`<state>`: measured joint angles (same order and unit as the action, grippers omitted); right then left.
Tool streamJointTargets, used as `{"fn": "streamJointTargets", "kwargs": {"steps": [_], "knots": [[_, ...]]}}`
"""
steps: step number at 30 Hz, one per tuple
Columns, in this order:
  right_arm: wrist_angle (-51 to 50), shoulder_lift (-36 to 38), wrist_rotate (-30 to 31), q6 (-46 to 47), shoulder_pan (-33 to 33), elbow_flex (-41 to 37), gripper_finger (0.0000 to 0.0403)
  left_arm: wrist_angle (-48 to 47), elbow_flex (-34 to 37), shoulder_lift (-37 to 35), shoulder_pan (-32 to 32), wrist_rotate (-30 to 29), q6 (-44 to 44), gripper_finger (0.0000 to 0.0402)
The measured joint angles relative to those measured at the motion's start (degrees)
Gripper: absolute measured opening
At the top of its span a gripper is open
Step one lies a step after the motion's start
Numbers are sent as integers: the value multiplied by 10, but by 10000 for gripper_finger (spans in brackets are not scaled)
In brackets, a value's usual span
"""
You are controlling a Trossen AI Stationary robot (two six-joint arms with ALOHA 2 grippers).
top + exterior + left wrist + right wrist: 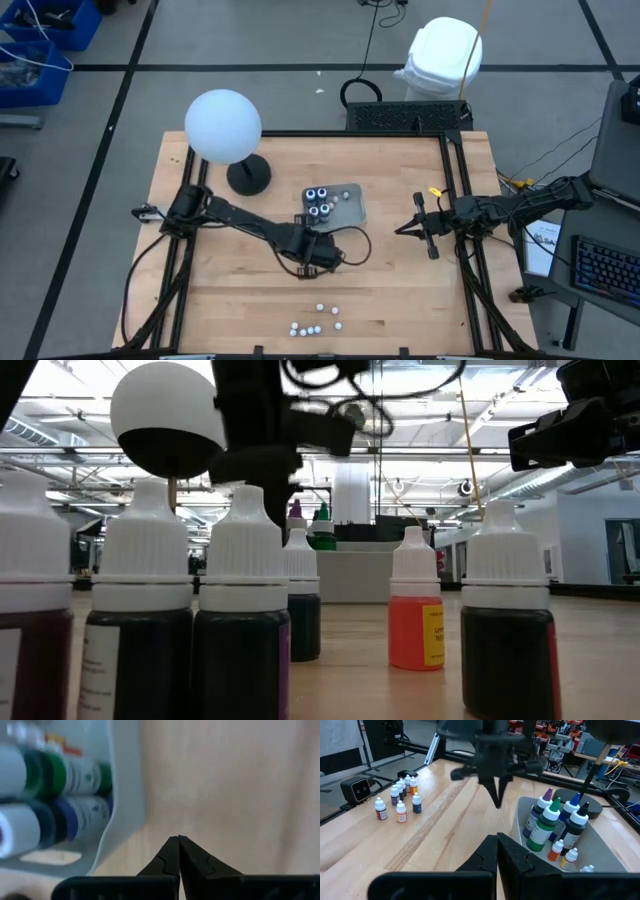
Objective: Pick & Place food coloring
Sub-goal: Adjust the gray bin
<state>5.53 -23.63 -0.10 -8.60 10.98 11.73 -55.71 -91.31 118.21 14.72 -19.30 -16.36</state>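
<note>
White-capped bottles of food coloring (240, 620) stand in a cluster near the tabletop's (240, 300) front edge, still to be moved. Several more bottles (555, 825) already sit in the clear tray (352, 205) at the middle, so the job looks partly done. Just beside the tray hangs the left tool (178, 840), clenched and empty. At the right side waits the right tool (402, 230), clenched too.

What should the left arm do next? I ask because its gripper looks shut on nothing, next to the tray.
Probably swing toward the small bottles at the table's near edge and open there. The left gripper is shut and empty beside the tray, which already holds several bottles, while the small ones are loose on the wood. The right gripper waits shut, apart from them.
</note>
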Motion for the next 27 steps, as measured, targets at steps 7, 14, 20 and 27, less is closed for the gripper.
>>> {"fn": "streamJointTargets", "kwargs": {"steps": [7, 14, 20, 27], "knots": [[0, 0, 0, -5, 0, 0, 0, 37, 45, -1, -30, 10, -15, 6], [0, 0, 0, -5, 0, 0, 0, 60, 45, -1, -50, 12, -4, 4], [-2, 0, 0, -3, 0, 0, 0, 58, 45, -1, -65, 13, -3, 7], [-2, 0, 0, -4, 0, 0, 0, 60, 45, -2, -73, 33, -3, 9]]}}
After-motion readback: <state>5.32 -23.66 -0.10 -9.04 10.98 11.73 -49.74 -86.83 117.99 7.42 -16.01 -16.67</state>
